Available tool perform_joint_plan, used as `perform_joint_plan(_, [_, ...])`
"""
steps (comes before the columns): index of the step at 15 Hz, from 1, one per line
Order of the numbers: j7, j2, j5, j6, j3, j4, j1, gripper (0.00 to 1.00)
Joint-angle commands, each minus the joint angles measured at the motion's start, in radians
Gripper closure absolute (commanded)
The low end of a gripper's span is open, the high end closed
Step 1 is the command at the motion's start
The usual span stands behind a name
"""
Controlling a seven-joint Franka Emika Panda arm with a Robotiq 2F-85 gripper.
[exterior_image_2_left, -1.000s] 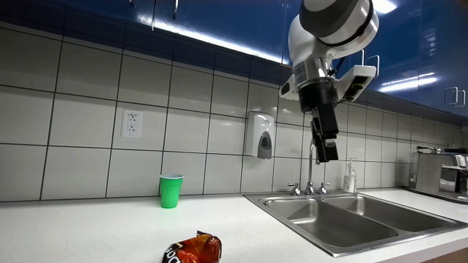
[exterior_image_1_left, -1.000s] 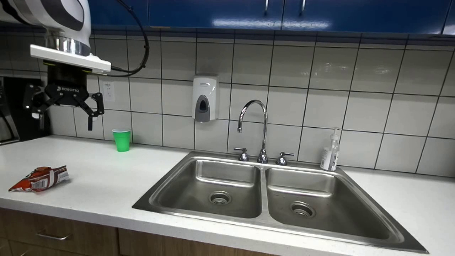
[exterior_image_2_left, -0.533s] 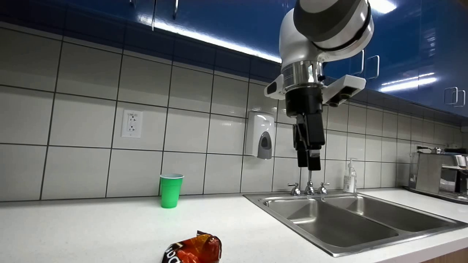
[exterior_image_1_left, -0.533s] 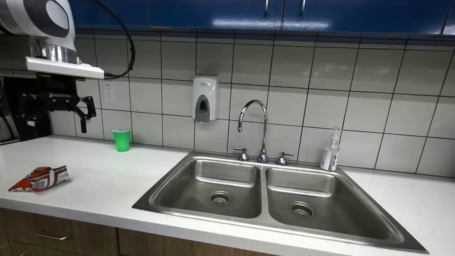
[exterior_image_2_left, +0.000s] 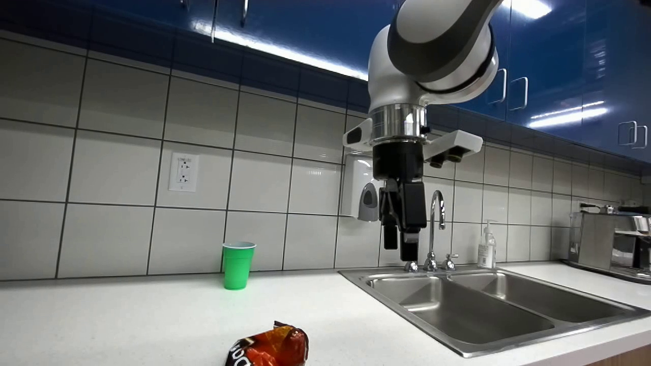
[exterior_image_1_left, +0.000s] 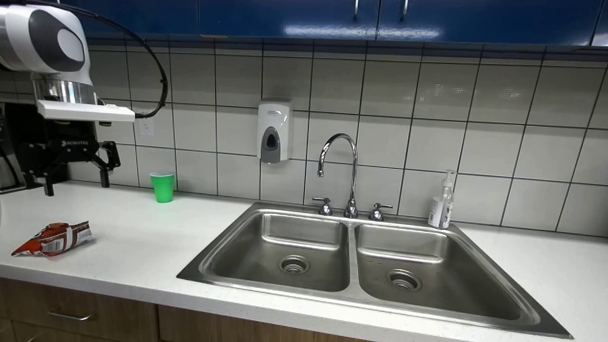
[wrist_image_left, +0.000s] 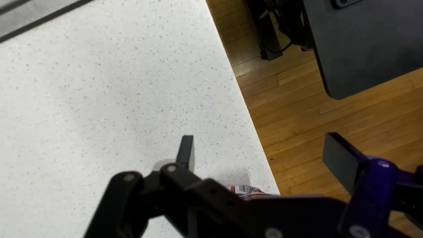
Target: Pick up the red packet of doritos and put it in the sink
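The red packet of doritos [exterior_image_1_left: 54, 239] lies crinkled on the white counter, left of the sink [exterior_image_1_left: 353, 256]. In an exterior view the packet [exterior_image_2_left: 272, 348] is cut off by the lower edge. In the wrist view only a barcode end of the packet [wrist_image_left: 246, 189] shows; my gripper's linkage hides the rest. The steel double-bowl sink also shows in an exterior view [exterior_image_2_left: 473, 310], and its edge in the wrist view [wrist_image_left: 29, 21]. My gripper [exterior_image_1_left: 77, 188] is open and empty, fingers pointing down, above counter height and apart from the packet. It also shows in an exterior view [exterior_image_2_left: 400, 252] and the wrist view [wrist_image_left: 261, 145].
A green cup [exterior_image_1_left: 163, 187] stands on the counter near the tiled wall. A chrome faucet [exterior_image_1_left: 352, 175] and a soap bottle [exterior_image_1_left: 441, 204] stand behind the sink. A soap dispenser [exterior_image_1_left: 274, 133] hangs on the wall. The counter's front edge [wrist_image_left: 244, 99] runs beside the wooden floor.
My gripper has moved down and to the left in both exterior views, staying open. The packet, cup and sink have not moved.
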Motion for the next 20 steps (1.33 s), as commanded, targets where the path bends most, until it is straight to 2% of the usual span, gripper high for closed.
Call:
perform_joint_plan(1, [-0.050,0.067,-0.021,0.052,0.025,0.029,-0.002,0.00])
perform_joint_plan(10, [-0.091,0.194,-0.061,0.119,0.081,0.099,-0.007,0.00])
perform_joint_plan(20, [-0.106,0.265,-0.066,0.126,0.155,0.142,0.010,0.00])
